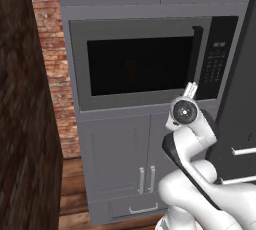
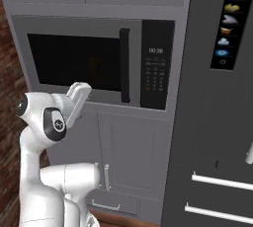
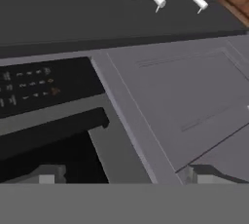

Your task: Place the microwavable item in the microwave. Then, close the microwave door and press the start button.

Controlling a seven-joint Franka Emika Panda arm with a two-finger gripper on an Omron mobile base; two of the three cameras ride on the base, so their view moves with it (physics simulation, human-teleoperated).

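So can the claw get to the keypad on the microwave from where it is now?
Probably yes. The microwave door looks shut, so nothing stands between the claw and the black keypad panel. In the left base view the claw sits just below the door handle, next to the panel.

both base views face the microwave [image 1: 150, 61]; hand view sits close.

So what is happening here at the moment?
A white robot arm stands before the built-in microwave. The microwave door is shut, and something yellowish shows faintly behind its dark glass. The hand is raised just below the door's black bar handle, beside the keypad panel. In the hand view its fingertips are set apart with nothing between them. Pressing start seems to be what remains.
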